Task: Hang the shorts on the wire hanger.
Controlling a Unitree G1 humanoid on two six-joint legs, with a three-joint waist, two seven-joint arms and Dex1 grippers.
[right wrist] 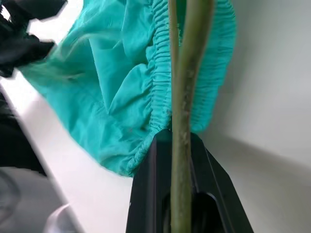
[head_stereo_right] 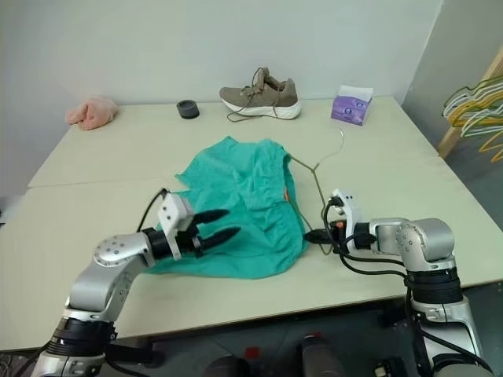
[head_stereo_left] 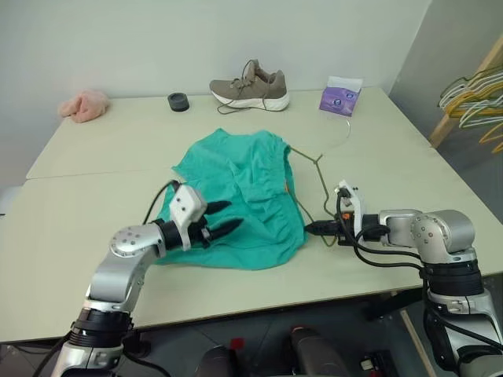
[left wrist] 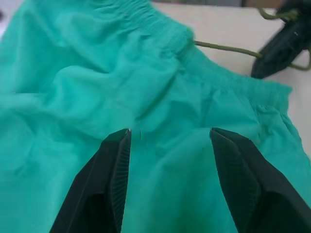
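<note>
The teal-green shorts (head_stereo_left: 236,192) lie crumpled in the middle of the table, with a small orange drawstring end (head_stereo_left: 284,186) at their gathered waistband. The thin dark wire hanger (head_stereo_left: 318,179) lies along their right edge, partly hidden under the fabric, its hook pointing toward the far side. My right gripper (head_stereo_left: 314,228) is shut on the hanger's wire (right wrist: 182,121) at the near right corner of the shorts. Over the near left part of the shorts (left wrist: 97,87), my left gripper (head_stereo_left: 224,220) is open and holds nothing.
A tan shoe (head_stereo_left: 250,86), a purple tissue pack (head_stereo_left: 339,97), a small black ring (head_stereo_left: 178,101) and a pink cloth (head_stereo_left: 84,105) sit along the far side of the table (head_stereo_left: 94,220). Bunched yellow and pale hangers (head_stereo_left: 475,94) hang off to the right.
</note>
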